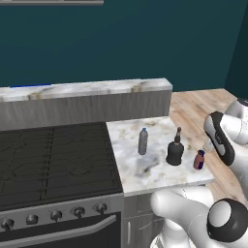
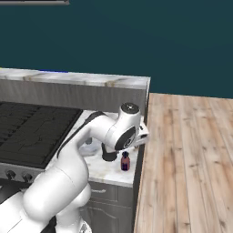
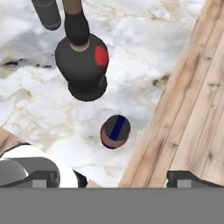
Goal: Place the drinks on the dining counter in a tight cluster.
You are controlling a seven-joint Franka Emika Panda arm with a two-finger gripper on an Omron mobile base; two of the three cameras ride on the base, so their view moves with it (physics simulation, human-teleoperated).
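Observation:
Three drinks stand on the marble worktop (image 1: 145, 167) beside the stove. They are a slim grey-clear water bottle (image 1: 143, 141), a squat dark brown bottle (image 1: 175, 148) with a red label, and a tiny maroon bottle (image 1: 199, 159) near the right edge. In the hand view my gripper (image 3: 114, 178) is open and looks down on the maroon bottle (image 3: 115, 131), which sits between and ahead of the fingertips, untouched. The brown bottle (image 3: 83, 65) and water bottle (image 3: 47, 13) lie beyond it. The dining counter (image 1: 97, 88) is the raised marble slab with a grey panelled face behind the stove.
A black stove (image 1: 53, 155) with a row of knobs takes up the left. Wooden floor (image 2: 191, 159) lies right of the worktop's edge. My white arm (image 2: 104, 132) arches over the worktop's right end, hiding part of the bottles in the right base view.

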